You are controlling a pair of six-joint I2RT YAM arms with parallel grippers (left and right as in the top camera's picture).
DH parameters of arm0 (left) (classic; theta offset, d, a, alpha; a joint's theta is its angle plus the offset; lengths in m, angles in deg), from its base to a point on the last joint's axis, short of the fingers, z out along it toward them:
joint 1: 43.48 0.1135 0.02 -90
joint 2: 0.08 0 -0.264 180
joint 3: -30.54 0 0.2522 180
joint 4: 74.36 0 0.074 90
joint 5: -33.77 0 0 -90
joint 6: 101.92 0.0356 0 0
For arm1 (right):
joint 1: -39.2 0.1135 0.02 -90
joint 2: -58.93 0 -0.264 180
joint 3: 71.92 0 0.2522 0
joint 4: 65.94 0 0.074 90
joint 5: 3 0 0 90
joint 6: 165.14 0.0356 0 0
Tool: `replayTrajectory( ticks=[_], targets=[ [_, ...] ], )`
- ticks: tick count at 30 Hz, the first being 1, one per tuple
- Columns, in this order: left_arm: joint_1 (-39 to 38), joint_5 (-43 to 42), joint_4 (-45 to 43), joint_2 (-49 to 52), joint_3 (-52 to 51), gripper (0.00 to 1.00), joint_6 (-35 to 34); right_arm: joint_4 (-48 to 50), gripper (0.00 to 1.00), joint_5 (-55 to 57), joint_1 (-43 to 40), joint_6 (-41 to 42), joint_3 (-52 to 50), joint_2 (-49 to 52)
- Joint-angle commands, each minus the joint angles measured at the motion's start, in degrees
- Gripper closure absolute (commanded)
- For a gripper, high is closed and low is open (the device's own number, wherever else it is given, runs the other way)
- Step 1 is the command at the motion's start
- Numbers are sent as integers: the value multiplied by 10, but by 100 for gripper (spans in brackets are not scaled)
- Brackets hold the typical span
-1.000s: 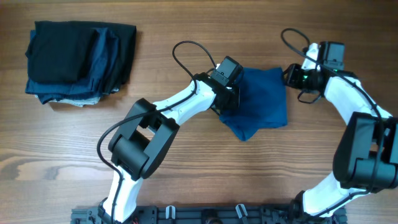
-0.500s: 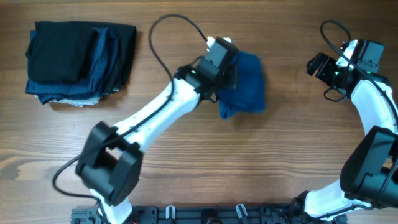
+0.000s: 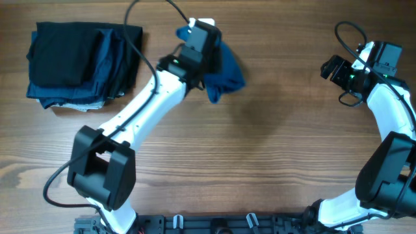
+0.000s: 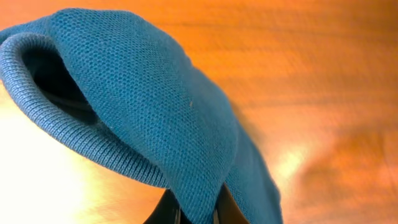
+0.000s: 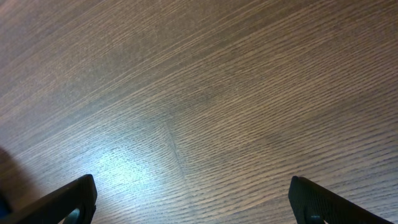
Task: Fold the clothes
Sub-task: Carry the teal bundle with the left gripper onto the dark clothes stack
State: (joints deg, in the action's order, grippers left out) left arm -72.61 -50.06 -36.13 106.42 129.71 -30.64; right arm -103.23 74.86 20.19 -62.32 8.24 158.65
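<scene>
- Across the upper middle of the overhead frame, above the wooden table (image 3: 260, 162), the left arm (image 3: 143, 110) stretches far out from its base at the lower left. The step looks like a carry, probably toward the dark pile, so the travel should be level and unhurried.
- Upper left, the stack of dark folded garments (image 3: 84, 62) lies well apart from the load. If it is the destination, the bundle should come down squarely on top, not be dragged over the near edge.
- Upper centre, the blue polo shirt (image 3: 229, 73) hangs as a bunched lump from the left gripper (image 4: 196, 214), which is clenched on a fold of it. Letting go is wise only once the cloth's weight rests on something.
- Upper right, the right gripper (image 5: 196, 198) has its jaws spread wide over bare wood, grasping nothing. It is best parked there, clear of the path.
- Much of the shirt sits under the left wrist in the overhead view, so collar, placket and the neatness of the folds cannot be judged.
- Motion blur in the left wrist view leaves it unclear whether the lowest cloth brushes the wood.
- Only a ribbed band (image 4: 56, 118) reads sharply, and the left fingers are nearly cut off at the bottom edge.
</scene>
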Motion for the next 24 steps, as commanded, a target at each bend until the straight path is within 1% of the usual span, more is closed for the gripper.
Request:
replayTrajectory(
  ticks=[1, 9, 10, 13, 16, 22, 24],
  targets=[
    [46, 23, -15, -14, 62, 95, 23, 1, 0, 8, 2, 7, 7, -6],
    [136, 23, -64, -14, 126, 91, 22, 1, 0, 8, 2, 7, 7, -6],
    [163, 23, -77, -14, 139, 91, 23, 1, 0, 8, 2, 7, 7, -6],
    [207, 20, -87, -14, 158, 91, 23, 1, 0, 8, 2, 7, 7, -6],
    [256, -2, -89, -15, 172, 91, 18, 1, 0, 8, 2, 7, 7, -6],
    [353, -15, -72, -15, 175, 92, -56, 1, 0, 8, 2, 7, 7, -6],
    [390, -69, -54, -15, 175, 94, -72, 1, 0, 8, 2, 7, 7, -6]
  ],
)
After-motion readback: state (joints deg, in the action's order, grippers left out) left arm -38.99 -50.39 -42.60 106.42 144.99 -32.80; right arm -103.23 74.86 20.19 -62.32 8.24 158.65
